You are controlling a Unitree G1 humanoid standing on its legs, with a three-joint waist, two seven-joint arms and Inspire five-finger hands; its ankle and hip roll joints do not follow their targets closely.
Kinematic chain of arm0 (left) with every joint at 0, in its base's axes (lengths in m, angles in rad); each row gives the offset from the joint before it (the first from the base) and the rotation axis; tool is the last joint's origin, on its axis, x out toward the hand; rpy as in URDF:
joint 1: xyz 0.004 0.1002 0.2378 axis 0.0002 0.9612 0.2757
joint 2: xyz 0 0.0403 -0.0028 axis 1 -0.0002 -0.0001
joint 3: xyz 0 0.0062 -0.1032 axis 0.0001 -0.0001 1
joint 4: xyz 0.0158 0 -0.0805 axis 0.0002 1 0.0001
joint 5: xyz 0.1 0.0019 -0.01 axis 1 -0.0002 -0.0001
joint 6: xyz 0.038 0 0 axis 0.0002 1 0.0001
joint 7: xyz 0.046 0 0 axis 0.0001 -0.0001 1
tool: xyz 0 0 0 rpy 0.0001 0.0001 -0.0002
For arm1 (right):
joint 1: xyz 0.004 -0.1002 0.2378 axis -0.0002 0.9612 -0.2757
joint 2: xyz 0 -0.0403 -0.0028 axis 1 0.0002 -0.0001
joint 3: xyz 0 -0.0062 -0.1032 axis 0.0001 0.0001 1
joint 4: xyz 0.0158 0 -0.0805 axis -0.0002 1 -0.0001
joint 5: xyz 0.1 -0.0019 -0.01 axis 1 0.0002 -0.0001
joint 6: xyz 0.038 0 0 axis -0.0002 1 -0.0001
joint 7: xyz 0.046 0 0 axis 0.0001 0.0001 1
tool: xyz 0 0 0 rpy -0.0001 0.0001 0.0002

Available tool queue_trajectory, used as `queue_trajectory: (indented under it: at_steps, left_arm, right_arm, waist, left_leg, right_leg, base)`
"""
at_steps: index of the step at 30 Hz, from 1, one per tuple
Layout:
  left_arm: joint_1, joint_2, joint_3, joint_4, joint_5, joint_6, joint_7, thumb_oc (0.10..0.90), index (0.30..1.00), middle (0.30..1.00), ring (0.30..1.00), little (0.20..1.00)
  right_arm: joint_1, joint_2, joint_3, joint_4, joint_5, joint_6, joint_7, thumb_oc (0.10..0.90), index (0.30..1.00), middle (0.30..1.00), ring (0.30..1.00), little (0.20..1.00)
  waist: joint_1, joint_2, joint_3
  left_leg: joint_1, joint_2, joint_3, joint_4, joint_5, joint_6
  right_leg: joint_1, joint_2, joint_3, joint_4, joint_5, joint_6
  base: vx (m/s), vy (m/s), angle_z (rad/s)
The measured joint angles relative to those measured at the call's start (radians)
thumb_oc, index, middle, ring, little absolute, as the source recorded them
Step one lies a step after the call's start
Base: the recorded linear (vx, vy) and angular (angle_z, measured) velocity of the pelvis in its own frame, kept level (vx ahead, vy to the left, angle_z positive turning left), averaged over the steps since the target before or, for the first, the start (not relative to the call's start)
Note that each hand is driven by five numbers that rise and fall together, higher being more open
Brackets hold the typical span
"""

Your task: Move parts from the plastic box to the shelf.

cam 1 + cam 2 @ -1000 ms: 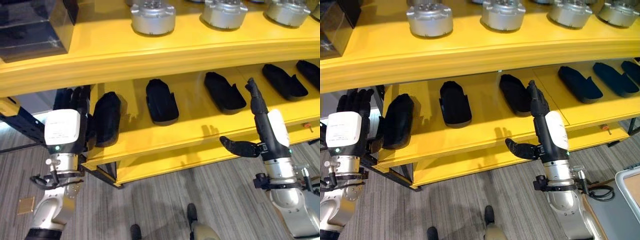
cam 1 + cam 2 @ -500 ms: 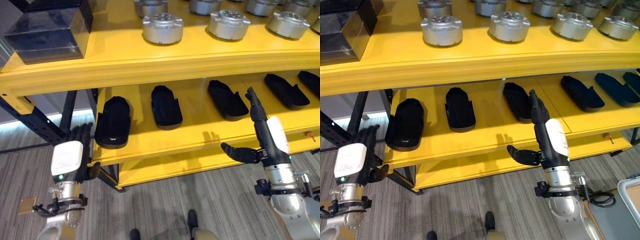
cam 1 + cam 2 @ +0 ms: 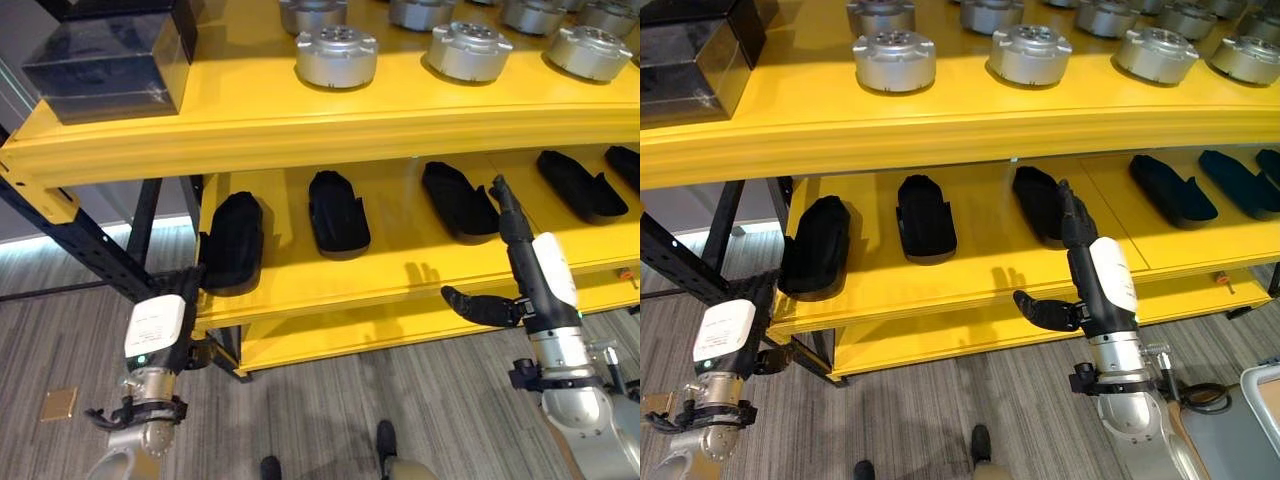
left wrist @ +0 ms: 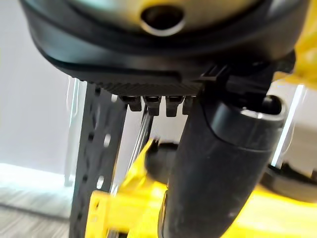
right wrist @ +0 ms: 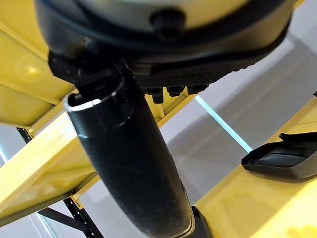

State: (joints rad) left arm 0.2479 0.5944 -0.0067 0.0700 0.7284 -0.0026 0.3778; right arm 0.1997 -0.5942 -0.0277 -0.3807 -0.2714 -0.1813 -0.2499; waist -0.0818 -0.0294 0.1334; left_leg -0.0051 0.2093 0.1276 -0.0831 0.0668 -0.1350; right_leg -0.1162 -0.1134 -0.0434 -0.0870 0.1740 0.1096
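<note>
Grey carpet runs under the yellow shelf (image 3: 330, 285), where 6 black parts (image 3: 338, 210) lie on its middle tier. My left hand (image 3: 155, 330), fingers straight, hangs empty below that shelf's left corner; my right hand (image 3: 510, 265), spread and empty, stands before its edge. I'd retract both squarely. Right wrist view shows a part's side (image 5: 287, 158).

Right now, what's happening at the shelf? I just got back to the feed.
The robot stands before the yellow shelf, and neither robot hand holds anything. The left robot hand is low by the shelf's left corner, below the leftmost black part on the middle shelf. The right robot hand is open, fingers pointing up beside another black part. Silver round parts sit on the top shelf.
</note>
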Motion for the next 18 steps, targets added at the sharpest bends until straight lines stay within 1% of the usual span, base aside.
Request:
queue_trajectory:
  at_steps: [3, 7, 11, 14, 18]
  left_arm:
    - [-0.012, 0.000, -0.022, 0.037, 0.000, 0.004, -0.002, 0.900, 1.000, 1.000, 1.000, 1.000]
    - [-0.070, -0.008, -0.076, 0.122, 0.001, 0.021, -0.006, 0.900, 1.000, 1.000, 1.000, 1.000]
    - [-0.085, -0.015, -0.083, 0.144, 0.001, 0.027, -0.014, 0.900, 1.000, 1.000, 1.000, 1.000]
    - [-0.125, -0.017, -0.115, 0.200, 0.002, 0.040, -0.014, 0.900, 1.000, 1.000, 1.000, 1.000]
    - [-0.147, -0.020, -0.117, 0.219, 0.002, 0.047, -0.011, 0.900, 1.000, 1.000, 1.000, 1.000]
  right_arm:
    - [0.000, 0.000, 0.000, 0.000, 0.000, 0.000, 0.000, 0.900, 1.000, 1.000, 1.000, 1.000]
    - [-0.002, -0.002, 0.007, 0.000, 0.000, 0.000, 0.000, 0.900, 1.000, 1.000, 1.000, 1.000]
    - [-0.003, -0.002, 0.009, 0.000, 0.000, 0.000, 0.000, 0.900, 1.000, 1.000, 1.000, 1.000]
    - [-0.005, -0.002, 0.012, 0.000, 0.000, 0.000, 0.000, 0.900, 1.000, 1.000, 1.000, 1.000]
    - [-0.005, -0.003, 0.016, 0.000, 0.000, 0.000, 0.000, 0.900, 1.000, 1.000, 1.000, 1.000]
  waist:
    - [-0.002, -0.002, -0.001]
    - [-0.003, -0.007, 0.000]
    - [-0.007, -0.026, 0.000]
    - [-0.018, -0.029, 0.001]
    - [-0.024, -0.037, 0.010]
  left_leg:
    - [-0.012, 0.000, 0.000, 0.001, 0.001, -0.001]
    - [-0.016, 0.000, 0.001, 0.003, 0.001, -0.002]
    - [-0.035, 0.000, 0.003, 0.003, 0.003, -0.003]
    - [-0.045, -0.001, 0.003, 0.004, 0.003, -0.003]
    - [-0.046, -0.001, 0.005, 0.004, 0.004, -0.003]
  right_leg:
    - [-0.013, 0.000, 0.000, 0.000, 0.001, 0.000]
    - [-0.017, 0.000, 0.000, 0.000, 0.002, 0.002]
    - [-0.037, 0.000, 0.002, 0.000, 0.004, 0.002]
    - [-0.048, 0.000, 0.002, 0.000, 0.004, 0.002]
    - [-0.052, 0.001, 0.004, -0.001, 0.004, 0.004]
  base:
    - [0.00, 0.000, 0.00]
    - [0.00, 0.000, 0.00]
    - [-0.01, 0.007, -0.03]
    - [0.00, 0.000, 0.00]
    - [0.00, 0.002, -0.01]
